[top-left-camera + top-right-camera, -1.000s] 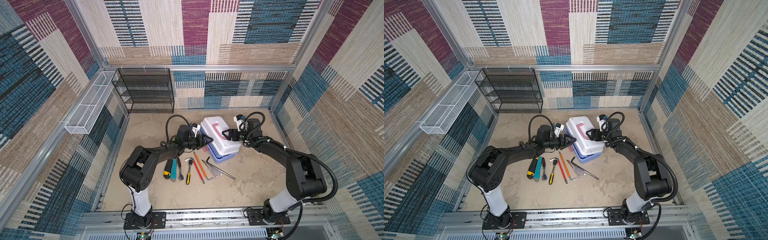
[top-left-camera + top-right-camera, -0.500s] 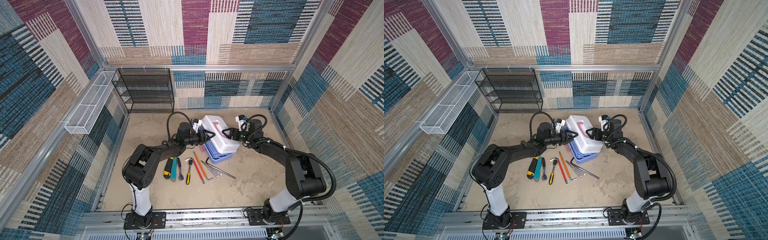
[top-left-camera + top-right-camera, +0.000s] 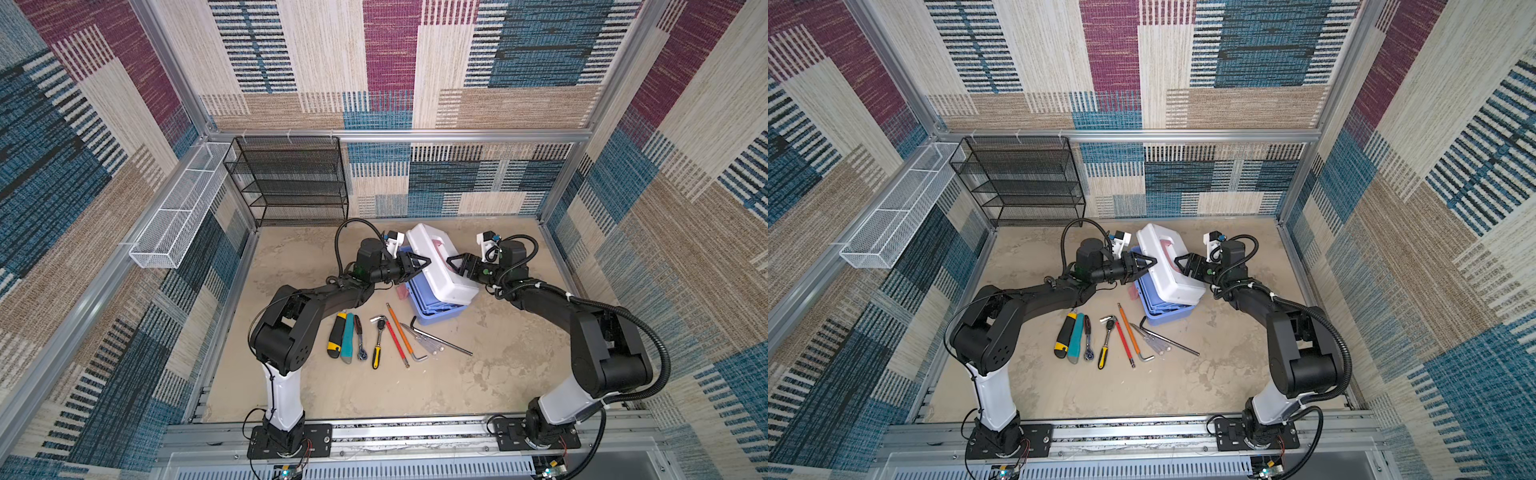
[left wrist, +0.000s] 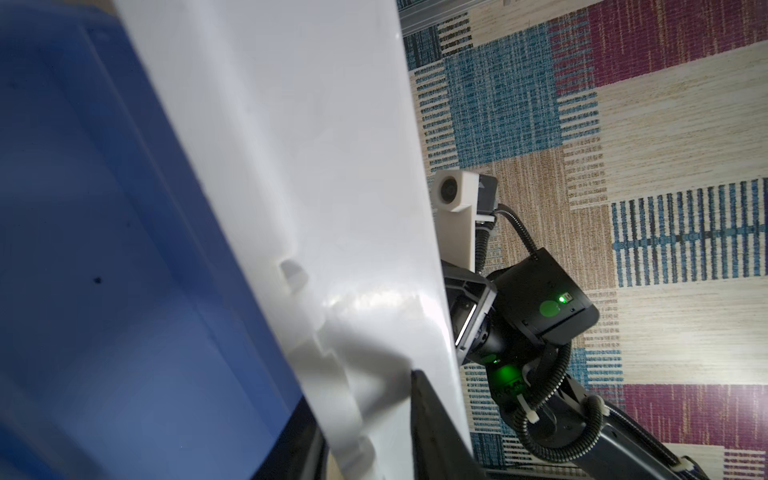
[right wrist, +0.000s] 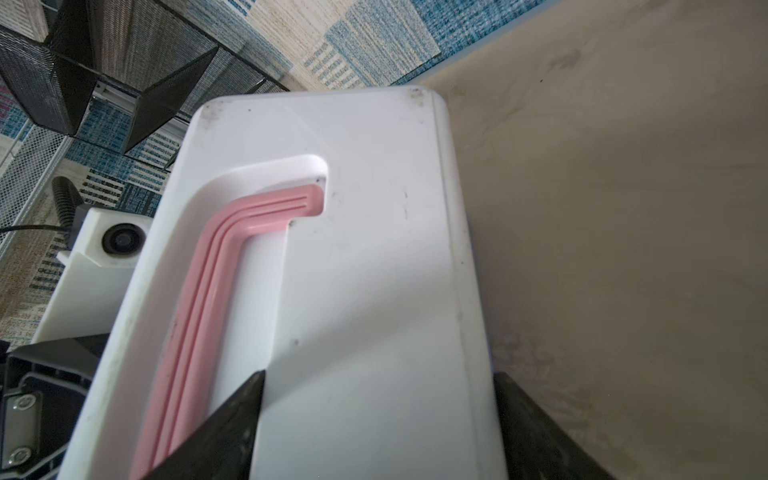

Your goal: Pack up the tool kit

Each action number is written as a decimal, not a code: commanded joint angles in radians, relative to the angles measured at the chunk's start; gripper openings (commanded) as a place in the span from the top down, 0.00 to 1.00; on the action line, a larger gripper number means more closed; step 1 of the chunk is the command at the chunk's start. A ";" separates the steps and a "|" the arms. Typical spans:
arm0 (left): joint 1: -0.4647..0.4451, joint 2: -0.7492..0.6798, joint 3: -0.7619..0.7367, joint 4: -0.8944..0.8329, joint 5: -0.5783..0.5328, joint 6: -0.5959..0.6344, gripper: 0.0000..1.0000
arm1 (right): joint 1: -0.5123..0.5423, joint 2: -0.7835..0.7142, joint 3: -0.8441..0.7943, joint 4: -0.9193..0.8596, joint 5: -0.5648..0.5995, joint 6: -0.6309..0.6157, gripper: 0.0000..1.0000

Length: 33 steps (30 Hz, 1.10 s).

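1. Since a second ago, the lid (image 3: 440, 266) has swung up off the blue base, and the left gripper (image 3: 422, 264) has come from beside the tool kit (image 3: 440, 309) to the lid's lifted edge.
2. We see the tool kit near the back edge of the counter (image 3: 498, 374), about midway along it. Its base sits flat on the counter. The white lid is tilted, its left long edge raised, with blue trays (image 4: 104, 249) showing under it.
3. The left gripper's fingers (image 4: 436, 428) are narrow and are closing around the lid's raised rim. In the left wrist view one finger lies on the lid's outer face and the other sits under the rim, on the tray side.
4. The right gripper (image 3: 455, 264) faces the left one across the lid with its fingers (image 5: 224, 432) spread wide. In the right wrist view one finger is at the recess beside the pink handle (image 5: 216, 282) and the other is just past the lid's outer edge. We cannot tell whether they press on the lid.
5. A row of hand tools (image 3: 333, 340) lies on the counter between the kit and the front edge, apart from both grippers.
6. A black rack (image 3: 291, 183) stands in the back left corner, and a white basket (image 3: 178, 216) hangs above the left edge.
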 commanded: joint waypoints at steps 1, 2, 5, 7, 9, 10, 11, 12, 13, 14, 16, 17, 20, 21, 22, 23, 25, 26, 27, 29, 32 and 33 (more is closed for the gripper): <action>-0.010 0.027 0.046 0.060 0.020 -0.002 0.69 | 0.007 -0.009 0.000 -0.013 -0.094 -0.040 0.10; -0.009 0.039 0.063 0.058 0.021 -0.004 0.71 | 0.004 -0.010 -0.001 -0.017 -0.091 -0.045 0.09; -0.009 0.070 0.101 0.062 0.028 -0.022 0.75 | -0.003 -0.019 0.001 -0.026 -0.084 -0.058 0.08; -0.009 0.086 0.119 0.074 0.032 -0.035 0.77 | -0.006 -0.024 0.003 -0.038 -0.077 -0.070 0.07; -0.009 0.093 0.131 0.068 0.030 -0.036 0.77 | -0.009 -0.028 0.005 -0.049 -0.070 -0.079 0.05; -0.010 0.093 0.136 0.062 0.031 -0.035 0.77 | -0.012 -0.031 0.006 -0.049 -0.065 -0.082 0.04; -0.010 0.094 0.144 0.054 0.031 -0.031 0.77 | -0.015 -0.035 0.003 -0.049 -0.064 -0.083 0.04; -0.010 0.094 0.150 0.045 0.032 -0.027 0.78 | -0.018 -0.039 0.001 -0.048 -0.064 -0.086 0.04; -0.009 0.095 0.157 0.036 0.032 -0.022 0.79 | -0.020 -0.040 0.000 -0.049 -0.067 -0.087 0.03; -0.009 0.093 0.165 0.022 0.031 -0.016 0.79 | -0.022 -0.044 0.000 -0.050 -0.067 -0.090 0.03; -0.010 0.089 0.181 -0.032 0.032 0.002 0.80 | -0.026 -0.050 -0.005 -0.054 -0.062 -0.094 0.03; -0.009 0.087 0.189 -0.051 0.033 0.011 0.81 | -0.027 -0.055 -0.007 -0.054 -0.058 -0.095 0.03; -0.009 0.079 0.212 -0.113 0.033 0.045 0.83 | -0.034 -0.066 -0.021 -0.048 -0.060 -0.096 0.02; -0.008 0.077 0.217 -0.131 0.034 0.053 0.84 | -0.035 -0.070 -0.024 -0.043 -0.066 -0.096 0.02; -0.010 0.075 0.221 -0.143 0.034 0.058 0.85 | -0.035 -0.070 -0.026 -0.043 -0.070 -0.095 0.02; -0.009 0.073 0.224 -0.158 0.032 0.065 0.86 | -0.035 -0.072 -0.028 -0.042 -0.072 -0.094 0.02; -0.008 0.068 0.235 -0.191 0.031 0.082 0.87 | -0.035 -0.075 -0.028 -0.042 -0.071 -0.096 0.02; -0.008 0.064 0.241 -0.207 0.030 0.091 0.87 | -0.036 -0.077 -0.029 -0.043 -0.070 -0.096 0.02; -0.008 0.060 0.249 -0.231 0.028 0.102 0.88 | -0.037 -0.079 -0.028 -0.043 -0.070 -0.099 0.02; -0.006 0.050 0.269 -0.284 0.024 0.131 0.88 | -0.037 -0.085 -0.027 -0.048 -0.067 -0.102 0.02; -0.006 0.035 0.303 -0.370 0.013 0.178 0.89 | -0.037 -0.099 -0.028 -0.059 -0.057 -0.109 0.01; -0.006 0.031 0.316 -0.393 0.012 0.189 0.90 | -0.037 -0.103 -0.029 -0.060 -0.054 -0.111 0.01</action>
